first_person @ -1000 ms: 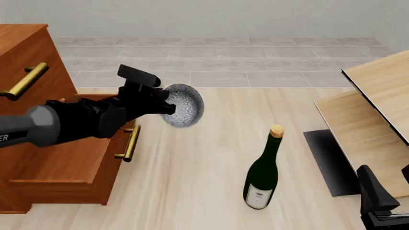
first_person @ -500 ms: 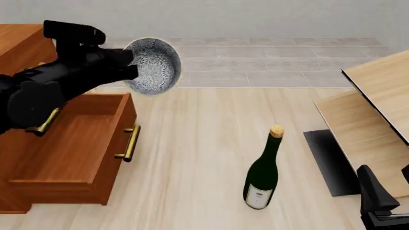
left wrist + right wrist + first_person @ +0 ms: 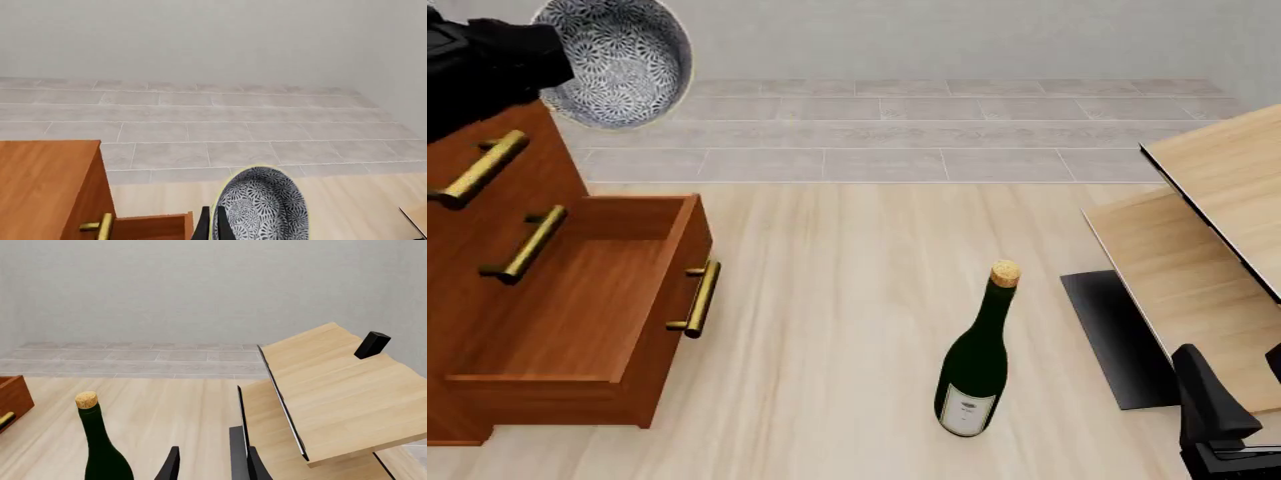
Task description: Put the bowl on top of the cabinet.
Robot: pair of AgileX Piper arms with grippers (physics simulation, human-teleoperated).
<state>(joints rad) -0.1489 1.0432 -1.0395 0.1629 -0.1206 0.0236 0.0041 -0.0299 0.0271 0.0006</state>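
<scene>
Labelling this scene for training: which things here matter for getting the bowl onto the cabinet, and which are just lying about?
In the job:
bowl, held by the left gripper
cabinet, one drawer open

Lying about:
wine bottle
pale wood furniture
right gripper, idle

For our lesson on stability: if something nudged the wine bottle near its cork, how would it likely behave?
The wine bottle stands upright, tall on a narrow base, so it would probably tip rather than slide. Once down, its round body would likely roll across the floor. It looks like glass, so probably rigid and breakable.
</scene>
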